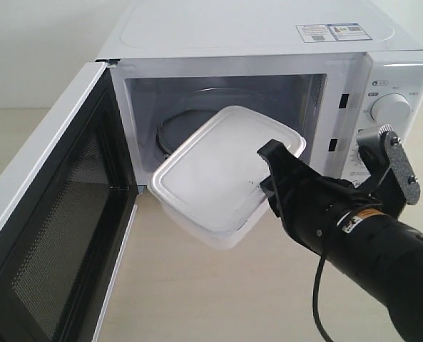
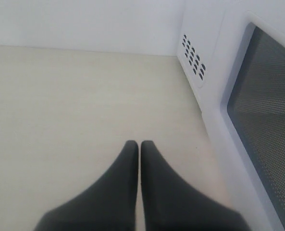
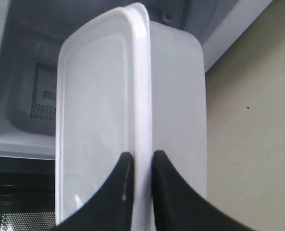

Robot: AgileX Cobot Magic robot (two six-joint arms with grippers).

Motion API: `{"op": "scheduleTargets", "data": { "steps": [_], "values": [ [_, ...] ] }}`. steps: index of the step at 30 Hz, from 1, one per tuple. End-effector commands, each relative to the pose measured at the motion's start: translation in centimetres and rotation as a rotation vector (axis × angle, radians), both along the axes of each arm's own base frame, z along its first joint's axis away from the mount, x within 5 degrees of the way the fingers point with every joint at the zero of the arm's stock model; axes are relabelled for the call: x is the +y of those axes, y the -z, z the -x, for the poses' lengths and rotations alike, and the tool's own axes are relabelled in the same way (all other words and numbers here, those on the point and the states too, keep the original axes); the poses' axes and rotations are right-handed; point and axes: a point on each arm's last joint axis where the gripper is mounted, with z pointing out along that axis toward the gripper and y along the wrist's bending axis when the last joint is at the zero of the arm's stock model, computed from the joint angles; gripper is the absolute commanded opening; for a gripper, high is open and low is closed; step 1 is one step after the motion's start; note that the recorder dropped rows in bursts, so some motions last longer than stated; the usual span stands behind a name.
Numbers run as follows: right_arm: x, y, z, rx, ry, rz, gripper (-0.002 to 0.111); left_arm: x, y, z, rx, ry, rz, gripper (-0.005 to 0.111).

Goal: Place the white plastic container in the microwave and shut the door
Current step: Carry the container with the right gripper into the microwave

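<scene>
The right gripper [image 3: 141, 161] is clamping the rim of the white plastic container [image 1: 222, 167], tilted with only its far end at the microwave [image 1: 268, 43] mouth; levelling it over the glass turntable [image 1: 186, 121] before release seems best, while the left gripper [image 2: 140, 144] is hovering closed, empty, beside the open door [image 1: 47, 214].

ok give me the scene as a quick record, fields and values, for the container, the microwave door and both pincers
container: lid on, tilted, far end at the cavity mouth, near end out over the table
held by: right pincer, shut on the container's rim
microwave: turntable shows behind the container
door: swung wide open
left pincer: shut, empty, beside the door's outer face
left to do: container fully in, door closed
</scene>
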Motion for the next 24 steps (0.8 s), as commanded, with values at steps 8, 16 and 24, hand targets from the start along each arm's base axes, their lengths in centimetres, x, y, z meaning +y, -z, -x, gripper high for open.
{"op": "scheduleTargets", "data": {
  "steps": [8, 16, 24],
  "values": [
    [2.0, 0.1, -3.4, -0.036, 0.049, -0.022, 0.0, 0.0, 0.1, 0.0, 0.0, -0.001, 0.001, 0.004],
    [0.9, 0.3, -6.3, -0.05, 0.135, -0.036, 0.0, 0.0, 0.1, 0.0, 0.0, -0.001, 0.001, 0.004],
    [2.6, 0.8, -9.9, -0.074, 0.151, -0.044, 0.0, 0.0, 0.1, 0.0, 0.0, -0.001, 0.001, 0.004]
  ]
}}
